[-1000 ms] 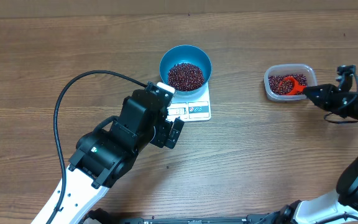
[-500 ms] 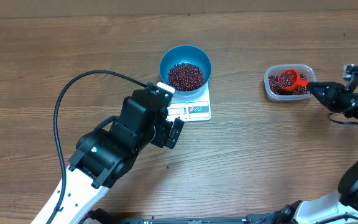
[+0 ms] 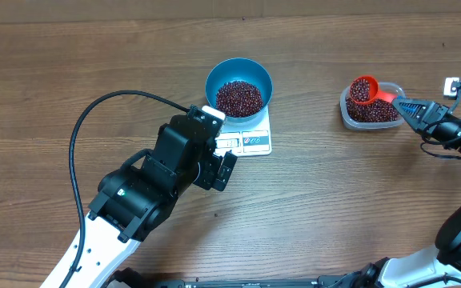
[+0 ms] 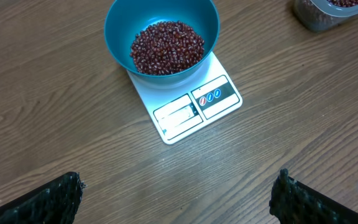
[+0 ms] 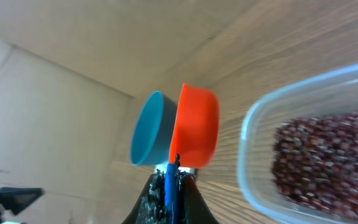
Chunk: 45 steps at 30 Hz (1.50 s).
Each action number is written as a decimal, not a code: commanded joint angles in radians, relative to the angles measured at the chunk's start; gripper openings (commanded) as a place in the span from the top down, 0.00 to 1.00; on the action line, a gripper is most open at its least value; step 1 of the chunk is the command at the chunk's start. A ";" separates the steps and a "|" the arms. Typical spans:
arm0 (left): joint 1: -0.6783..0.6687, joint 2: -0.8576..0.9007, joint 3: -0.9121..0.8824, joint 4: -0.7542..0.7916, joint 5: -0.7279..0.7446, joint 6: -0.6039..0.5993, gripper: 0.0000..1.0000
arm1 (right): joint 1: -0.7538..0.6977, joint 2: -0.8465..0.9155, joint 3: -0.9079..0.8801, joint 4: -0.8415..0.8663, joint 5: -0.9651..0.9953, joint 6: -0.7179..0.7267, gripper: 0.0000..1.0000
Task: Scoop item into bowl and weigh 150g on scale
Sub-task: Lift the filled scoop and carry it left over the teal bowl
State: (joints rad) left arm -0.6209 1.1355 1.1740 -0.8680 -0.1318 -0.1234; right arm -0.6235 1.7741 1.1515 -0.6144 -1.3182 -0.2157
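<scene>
The blue bowl (image 3: 238,74) stands on the white scale (image 3: 254,142) and holds a heap of dark red-brown beans (image 3: 239,98). In the left wrist view the bowl (image 4: 118,25), the beans (image 4: 166,46) and the scale (image 4: 194,109) lie ahead. My left gripper (image 4: 179,199) hangs open over bare wood just in front of the scale. My right gripper (image 3: 408,107) is shut on the handle of an orange scoop (image 3: 364,90). The scoop is full of beans and hovers over the left end of the clear tub (image 3: 346,114). In the right wrist view, scoop (image 5: 196,124) and bowl (image 5: 146,137) appear side-on.
The clear plastic tub (image 5: 248,146) holds more beans (image 5: 328,155) at the right of the table. The left arm's black cable (image 3: 94,108) loops over the wood to the left. A wall or board edge runs along the far side.
My right gripper has lifted the scoop out of the tub's beans, now full, and carried it up and slightly left. The left arm has not moved.
</scene>
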 commanded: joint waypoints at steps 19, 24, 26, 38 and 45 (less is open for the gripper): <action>0.005 0.003 0.007 0.001 -0.009 0.015 0.01 | 0.415 0.005 -0.006 0.372 0.022 0.339 0.96; 0.005 0.003 0.007 0.001 -0.009 0.015 0.01 | 0.497 0.005 -0.006 0.514 0.072 0.403 0.96; 0.005 0.003 0.007 0.001 -0.009 0.015 0.01 | 0.520 0.005 -0.006 0.536 0.089 0.403 0.96; 0.005 0.003 0.007 0.001 -0.009 0.015 0.01 | 0.574 0.005 -0.006 0.539 0.151 0.403 0.96; 0.005 0.003 0.007 0.001 -0.009 0.015 0.01 | 0.574 0.005 -0.006 0.539 0.161 0.403 0.96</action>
State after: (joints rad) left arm -0.6209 1.1355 1.1740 -0.8684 -0.1322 -0.1234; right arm -0.0551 1.7760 1.1423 -0.0822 -1.1679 0.1829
